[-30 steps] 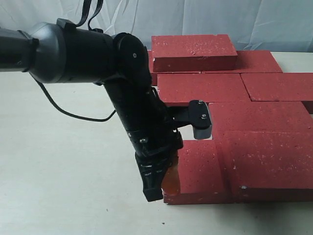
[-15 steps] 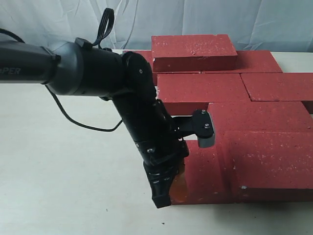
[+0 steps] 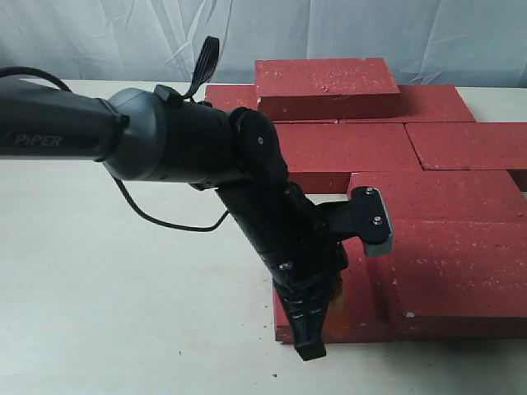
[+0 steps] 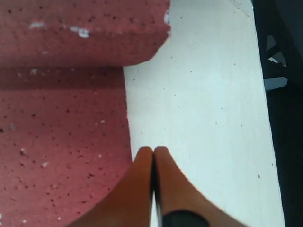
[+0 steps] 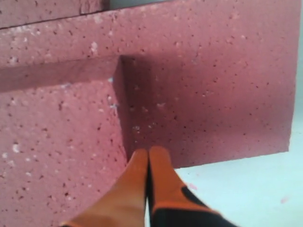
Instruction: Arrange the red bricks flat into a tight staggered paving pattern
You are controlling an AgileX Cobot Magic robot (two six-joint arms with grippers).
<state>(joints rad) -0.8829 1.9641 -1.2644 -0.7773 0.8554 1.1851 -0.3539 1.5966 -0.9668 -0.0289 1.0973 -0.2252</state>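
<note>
- Bricks (image 3: 338, 146) were dark red and grainy with white flecks, each a flat oblong. They lay in staggered rows on the right half of the table (image 3: 123, 280).
- One top brick (image 3: 325, 86) lay flat on the back row.
- In the front row, the right brick (image 3: 457, 276) stood a step higher than the near brick (image 3: 362, 300), and the two met along that step.
- We saw the left gripper (image 4: 153, 150) with its orange fingers pressed together and nothing between them. Its tips were at the near brick's side edge, where brick met table.
- The right gripper (image 5: 148, 151) was likewise closed and empty, over a brick's edge close to a step between two bricks. It showed only in its own wrist view.
- Open table ran wide to the left of the bricks and in a narrow strip in front. On the right the rows ran out of the exterior view.
- The left arm (image 3: 165, 148) reached over that open side down to the near brick's front-left corner.
</note>
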